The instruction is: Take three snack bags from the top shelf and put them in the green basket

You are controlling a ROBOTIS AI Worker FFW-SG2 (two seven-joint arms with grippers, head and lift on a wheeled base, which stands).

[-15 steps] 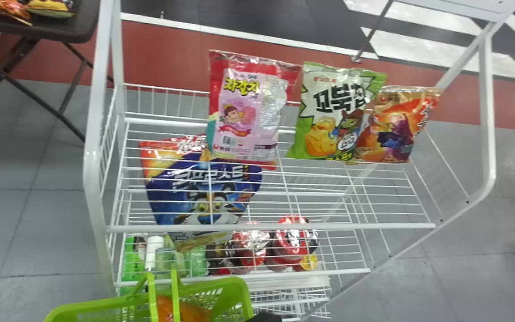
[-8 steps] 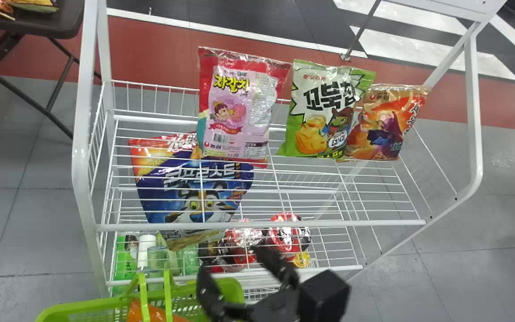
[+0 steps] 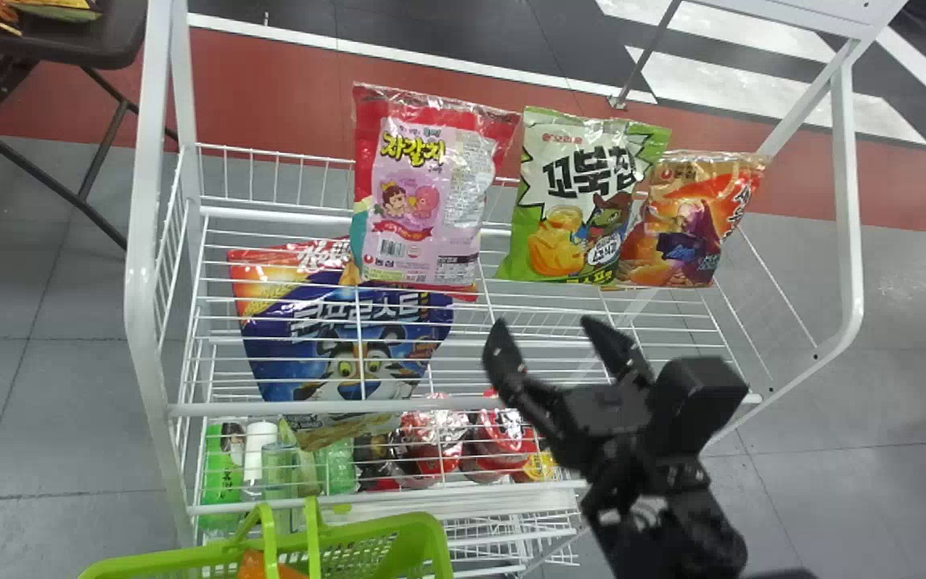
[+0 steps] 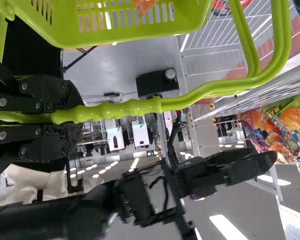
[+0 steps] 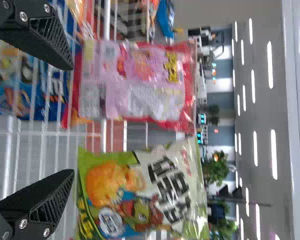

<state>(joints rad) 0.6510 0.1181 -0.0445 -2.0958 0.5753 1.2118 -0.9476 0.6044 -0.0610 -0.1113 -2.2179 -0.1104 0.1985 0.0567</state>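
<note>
Snack bags (image 3: pixel 583 197) now have the right gripper (image 3: pixel 545 328) nearer than before.

The head view's bottom edge crops the green basket (image 3: pixel 429 537)

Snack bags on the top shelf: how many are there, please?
3, left to right in the head view: a pink-and-red plastic bag, a green-and-white plastic bag, an orange plastic bag. More could hide behind.
</note>
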